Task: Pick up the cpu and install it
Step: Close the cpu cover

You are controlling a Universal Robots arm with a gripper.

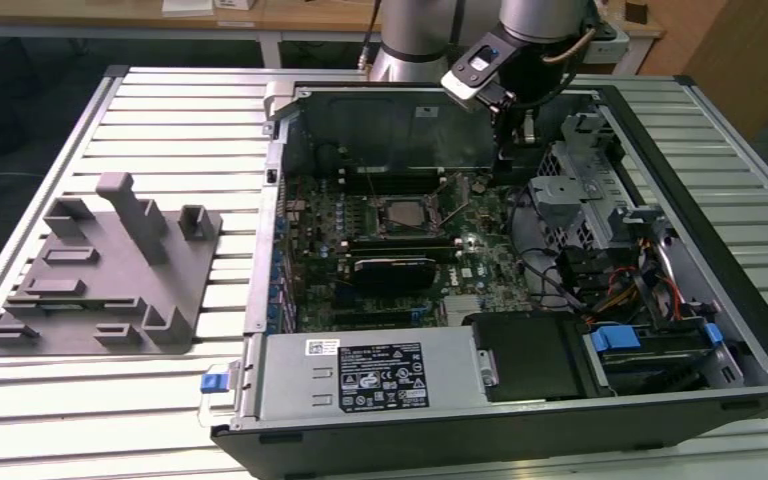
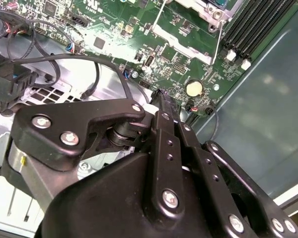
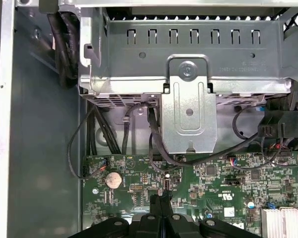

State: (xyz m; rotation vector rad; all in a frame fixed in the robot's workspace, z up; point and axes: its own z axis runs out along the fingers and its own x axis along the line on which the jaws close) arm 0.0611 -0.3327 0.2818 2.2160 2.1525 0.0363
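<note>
1. The cpu (image 1: 404, 213) is judged to be the pale square seen in the exterior view inside the black socket frame (image 1: 379, 215), near the middle of the motherboard (image 1: 478, 262). It lies flat and level with the frame, as a seated chip would. Whether a retaining plate is latched over it cannot be told.
2. The gripper (image 1: 507, 160) is held inside the open computer case (image 1: 288, 120), above the motherboard's far corner on the exterior view's right, well apart from the socket.
3. In both wrist views its fingertips (image 3: 157, 203) are seen pressed together with no gap, and nothing is gripped between them. The pincer is fully closed and empty — which fits a chip set in its socket rather than carried.
4. The tips are pointed down at the board near the coin cell (image 3: 113, 179), on the board side of the metal drive cage (image 3: 188, 74). No contact with the board can be made out.
5. The case is laid on its side on the slatted table (image 1: 157, 90), so that the board faces up and can be reached from above.
6. The grey fixture block (image 1: 104, 270) is stood near the table's edge on the exterior view's left — well apart from the case, where it is judged to be out of the arm's way.
</note>
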